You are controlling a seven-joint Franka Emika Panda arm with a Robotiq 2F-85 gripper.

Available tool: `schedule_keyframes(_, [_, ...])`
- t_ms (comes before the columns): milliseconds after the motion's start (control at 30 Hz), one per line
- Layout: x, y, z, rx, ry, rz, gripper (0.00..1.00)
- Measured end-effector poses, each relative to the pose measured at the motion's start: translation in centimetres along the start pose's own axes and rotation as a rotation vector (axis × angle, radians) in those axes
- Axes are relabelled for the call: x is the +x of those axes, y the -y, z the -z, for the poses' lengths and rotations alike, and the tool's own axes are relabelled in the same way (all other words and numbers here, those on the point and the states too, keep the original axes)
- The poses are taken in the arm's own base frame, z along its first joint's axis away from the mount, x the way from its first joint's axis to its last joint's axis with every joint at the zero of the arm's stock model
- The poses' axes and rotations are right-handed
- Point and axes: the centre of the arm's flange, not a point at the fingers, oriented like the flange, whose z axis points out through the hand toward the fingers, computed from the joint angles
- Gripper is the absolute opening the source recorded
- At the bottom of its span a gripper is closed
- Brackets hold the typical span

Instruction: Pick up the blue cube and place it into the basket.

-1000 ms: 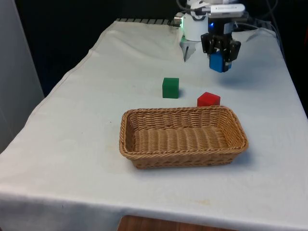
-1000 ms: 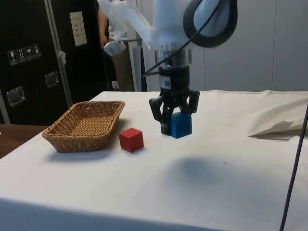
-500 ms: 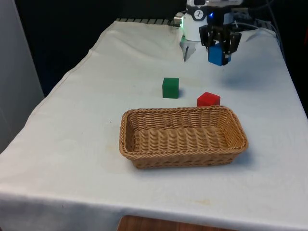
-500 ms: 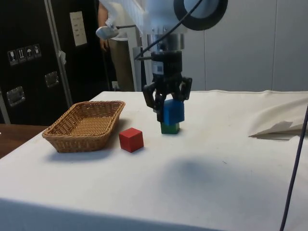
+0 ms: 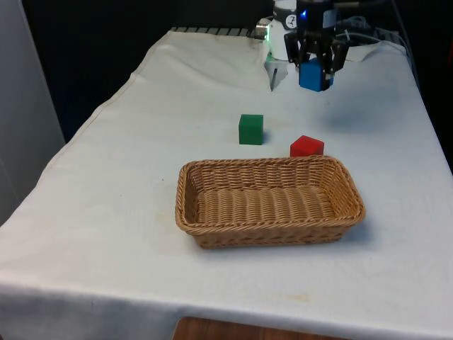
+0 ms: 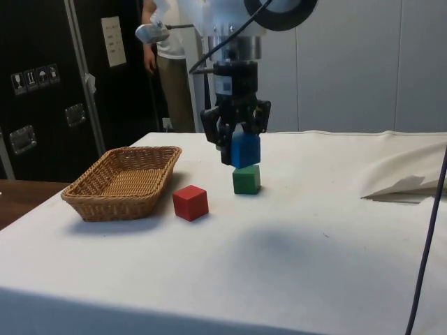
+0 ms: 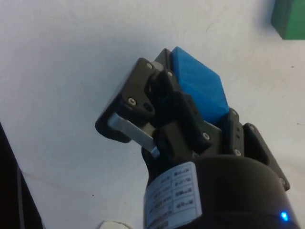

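Blue cube [image 5: 311, 74] up in the air, clamped between the black fingers of the gripper [image 5: 315, 71], clear of the white cloth [image 5: 141, 142] and well above it; seen close from the wrist as a blue block [image 7: 200, 90] pinched at two opposite faces, tilted a little in the grasp; in the side view hanging just over the green cube [image 6: 246, 179] by line of sight only, in truth well apart from it, as the front view shows.

Lifting still in hand, by the look of it; carrying step and the placing not yet begun.

Basket [image 5: 191, 205] standing empty nearer the camera in the front view, long side towards it; red cube [image 5: 306, 146] just beside its far rim, towards the front view's right; green cube [image 5: 250, 129] a little farther back, towards the front view's left; both lying between the held cube and the basket.

Next move, as a judgement: travel across towards the basket at enough height to pass over the red cube and the woven rim; then down inside the walls before letting go, lest the cube bounce out or catch the edge.

A person [image 6: 167, 63] standing behind the table in the side view.
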Motion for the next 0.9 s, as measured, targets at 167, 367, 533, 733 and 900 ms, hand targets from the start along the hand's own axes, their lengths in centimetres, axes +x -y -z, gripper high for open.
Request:
schedule_keyframes(167, [0.0,0.0,0.0,-0.001,0.001,0.0,0.0])
schedule_keyframes(367, [0.1,0.1,0.1,0.001,-0.002,0.003,0.0])
schedule_keyframes(533, [0.8,0.5,1.2,0.003,-0.001,0.024,0.0])
schedule_keyframes(733, [1.6,0.6,2.7,0.004,0.0,0.061,0.0])
schedule_keyframes(900, [2.2,0.6,3.5,0.007,0.0,0.096,0.0])
